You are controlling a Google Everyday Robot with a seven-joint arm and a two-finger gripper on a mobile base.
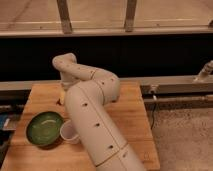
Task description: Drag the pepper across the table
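The light wooden table point(127, 112) fills the lower middle of the camera view. My white arm point(92, 115) rises from the bottom, bends over the table's far left part and turns down. My gripper point(62, 96) is at the arm's end, low over the table near its far left edge, mostly hidden behind the forearm. Something pale yellowish shows right at it; I cannot tell what it is. A small dark red thing shows on the table just left of the gripper; it may be the pepper.
A green bowl point(44, 128) sits on the table's front left. A small white cup point(68, 132) stands right of it, against my arm. A dark wall and a metal rail point(170, 82) run behind the table. Floor lies to the right.
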